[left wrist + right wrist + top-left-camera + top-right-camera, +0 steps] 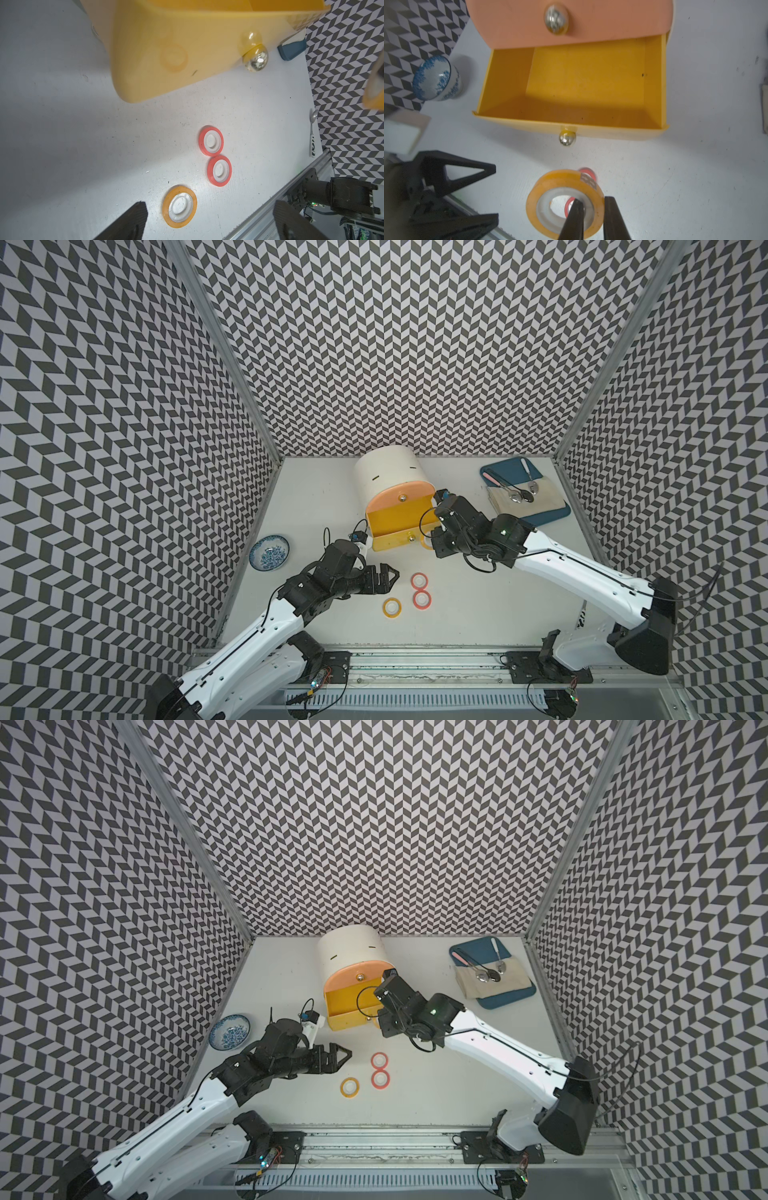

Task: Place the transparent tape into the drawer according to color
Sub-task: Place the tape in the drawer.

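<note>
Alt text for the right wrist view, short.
The right gripper pinches a yellow tape roll by its wall, one jaw inside the core, short of the open, empty yellow drawer. The peach drawer over it is shut. Also visible: a bowl and the open left gripper.

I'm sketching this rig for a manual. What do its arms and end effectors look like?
Both the left arm and right arm have white link shells, black joints and wrists, and thin black cables alongside. The left end effector and right end effector are black with slim tapering tips; open triangular bracing shows on the left one.
</note>
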You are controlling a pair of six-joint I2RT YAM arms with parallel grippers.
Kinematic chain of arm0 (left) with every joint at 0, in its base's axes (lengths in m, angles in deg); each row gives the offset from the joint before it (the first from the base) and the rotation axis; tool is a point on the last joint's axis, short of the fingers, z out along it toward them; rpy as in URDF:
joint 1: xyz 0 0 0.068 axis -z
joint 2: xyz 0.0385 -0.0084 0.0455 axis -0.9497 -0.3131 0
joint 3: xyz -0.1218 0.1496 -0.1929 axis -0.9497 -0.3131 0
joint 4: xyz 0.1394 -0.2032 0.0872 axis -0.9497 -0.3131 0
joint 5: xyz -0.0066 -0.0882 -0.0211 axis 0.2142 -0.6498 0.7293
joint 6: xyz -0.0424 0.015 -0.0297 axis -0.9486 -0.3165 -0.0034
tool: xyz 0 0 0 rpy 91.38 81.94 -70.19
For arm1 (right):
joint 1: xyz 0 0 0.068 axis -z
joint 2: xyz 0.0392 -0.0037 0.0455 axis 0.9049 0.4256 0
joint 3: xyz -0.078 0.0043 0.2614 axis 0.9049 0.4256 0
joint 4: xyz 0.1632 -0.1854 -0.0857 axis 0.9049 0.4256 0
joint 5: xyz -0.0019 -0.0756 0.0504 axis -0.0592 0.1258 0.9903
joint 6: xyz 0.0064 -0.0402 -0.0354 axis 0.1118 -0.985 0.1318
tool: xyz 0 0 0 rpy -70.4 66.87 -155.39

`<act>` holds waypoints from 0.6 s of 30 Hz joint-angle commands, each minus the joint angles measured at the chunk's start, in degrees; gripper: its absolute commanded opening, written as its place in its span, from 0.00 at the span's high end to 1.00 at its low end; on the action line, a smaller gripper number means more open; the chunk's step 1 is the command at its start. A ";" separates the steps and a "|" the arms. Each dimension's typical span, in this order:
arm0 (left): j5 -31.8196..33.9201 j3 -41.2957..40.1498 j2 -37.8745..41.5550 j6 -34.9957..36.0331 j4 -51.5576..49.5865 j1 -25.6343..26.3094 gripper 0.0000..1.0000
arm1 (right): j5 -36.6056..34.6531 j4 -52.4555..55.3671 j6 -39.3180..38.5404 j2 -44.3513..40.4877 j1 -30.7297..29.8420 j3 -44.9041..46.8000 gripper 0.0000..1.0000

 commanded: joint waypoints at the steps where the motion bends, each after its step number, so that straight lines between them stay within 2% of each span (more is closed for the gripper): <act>1: 3.75 -1.71 1.56 -3.60 3.72 1.53 0.00 | -0.55 -5.54 -3.12 2.11 2.25 -2.41 1.00; 10: 8.15 -6.87 5.39 -8.00 6.39 2.91 0.01 | 0.38 -12.33 -4.80 8.22 6.49 -6.81 1.00; 17: 8.80 -7.23 4.67 -8.27 4.76 3.26 0.01 | 1.35 -12.22 -5.69 12.67 7.00 -8.19 1.00; 18: 9.02 -7.22 4.49 -8.32 4.55 3.35 0.01 | 1.48 -12.13 -5.78 13.00 7.00 -8.19 0.98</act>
